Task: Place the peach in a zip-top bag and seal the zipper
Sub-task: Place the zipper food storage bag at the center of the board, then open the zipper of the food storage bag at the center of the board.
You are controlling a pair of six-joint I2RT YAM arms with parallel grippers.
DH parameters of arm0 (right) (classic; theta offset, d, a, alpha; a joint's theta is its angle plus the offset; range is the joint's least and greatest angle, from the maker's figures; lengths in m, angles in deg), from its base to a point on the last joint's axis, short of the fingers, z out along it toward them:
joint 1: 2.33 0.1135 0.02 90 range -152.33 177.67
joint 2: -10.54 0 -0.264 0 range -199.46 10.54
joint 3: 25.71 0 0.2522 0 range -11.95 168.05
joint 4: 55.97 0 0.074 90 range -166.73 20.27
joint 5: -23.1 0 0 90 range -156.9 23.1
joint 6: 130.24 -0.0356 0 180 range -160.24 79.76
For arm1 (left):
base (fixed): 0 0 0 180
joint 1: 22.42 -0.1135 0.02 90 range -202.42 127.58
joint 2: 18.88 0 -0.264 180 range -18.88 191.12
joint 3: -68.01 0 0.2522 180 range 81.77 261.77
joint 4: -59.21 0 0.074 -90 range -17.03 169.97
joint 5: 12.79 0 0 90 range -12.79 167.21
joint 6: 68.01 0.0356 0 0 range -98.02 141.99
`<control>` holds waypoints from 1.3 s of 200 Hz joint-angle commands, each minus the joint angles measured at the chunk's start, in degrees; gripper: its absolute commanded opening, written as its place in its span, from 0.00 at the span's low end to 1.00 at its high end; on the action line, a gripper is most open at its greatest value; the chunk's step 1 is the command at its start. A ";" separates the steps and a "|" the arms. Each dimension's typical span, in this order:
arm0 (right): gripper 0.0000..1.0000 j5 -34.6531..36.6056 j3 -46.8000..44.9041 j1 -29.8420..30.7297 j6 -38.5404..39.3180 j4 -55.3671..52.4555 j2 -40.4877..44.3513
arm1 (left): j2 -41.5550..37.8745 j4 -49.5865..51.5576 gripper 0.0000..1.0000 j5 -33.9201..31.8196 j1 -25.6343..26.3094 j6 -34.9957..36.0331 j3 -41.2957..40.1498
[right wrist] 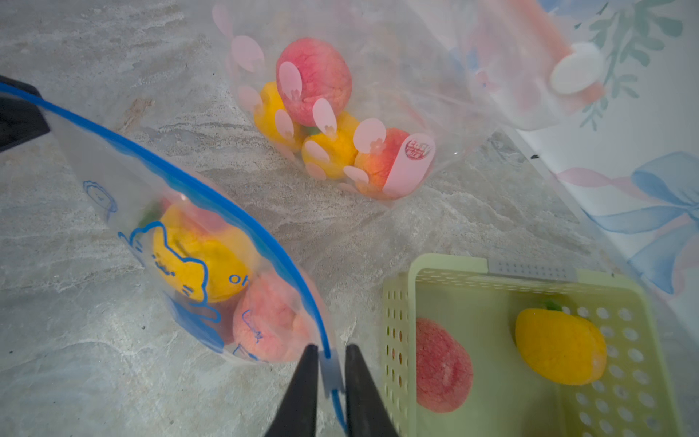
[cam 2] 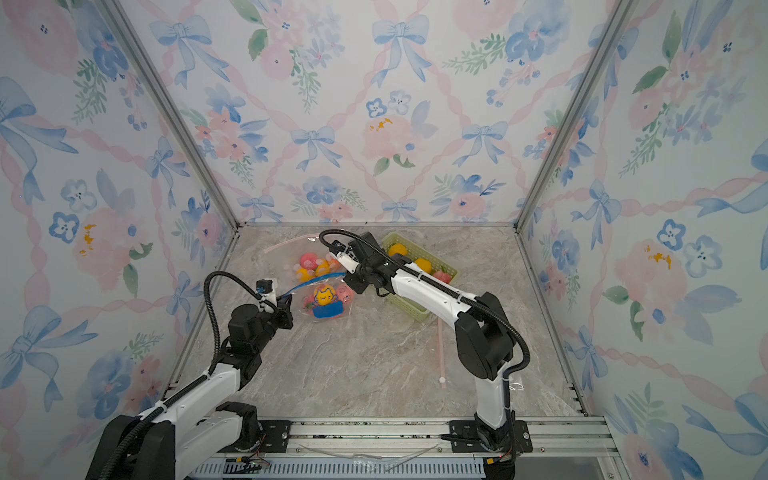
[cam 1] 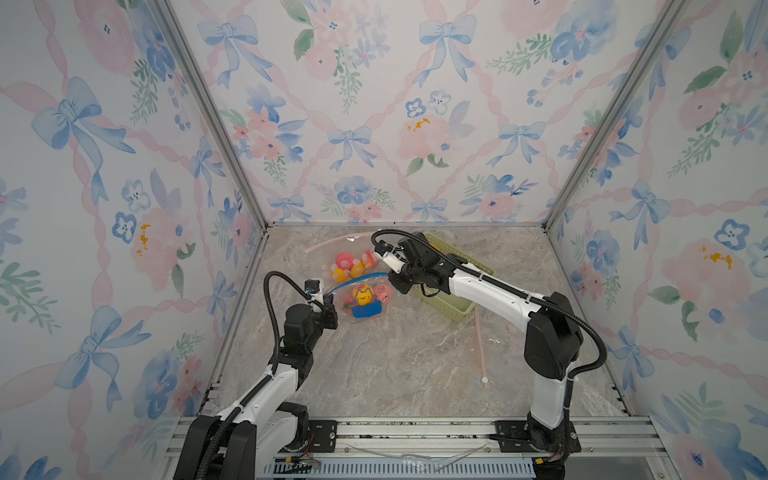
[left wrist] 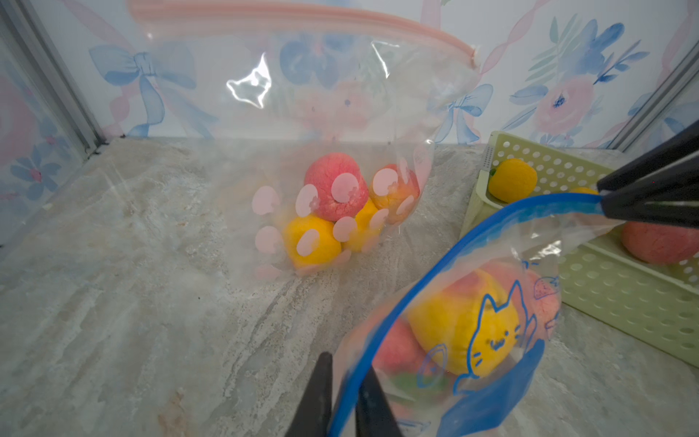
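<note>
Peach [right wrist: 268,325] lies low inside the zip-top bag [right wrist: 94,162], beside a yellow fruit [right wrist: 196,261]. The right fingers [right wrist: 311,357] stand a sliver apart around one end of the blue zipper [right wrist: 212,200]. The left fingers [left wrist: 324,374] straddle its other end likewise. Whether either pair pinches it I cannot tell. The bag is strung between them over the desk [right wrist: 113,56], zipper arched, near the green basket [right wrist: 397,302].

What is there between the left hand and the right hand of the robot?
The blue zipper strip of the clear cat-printed plastic bag spans from left hand to right hand, seen in the left wrist view.
</note>
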 commanded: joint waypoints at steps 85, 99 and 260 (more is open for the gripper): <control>0.59 6.44 0.21 3.19 -4.76 -5.25 7.03 | -15.57 7.78 0.98 0.85 -0.35 -9.70 6.82; 0.59 10.85 -0.46 3.81 -8.44 -7.31 9.98 | -17.11 10.01 0.98 1.78 -0.34 -11.74 9.06; 0.54 26.96 -50.33 6.78 -66.54 -25.73 43.64 | -28.97 15.77 0.98 4.82 1.21 -27.17 6.75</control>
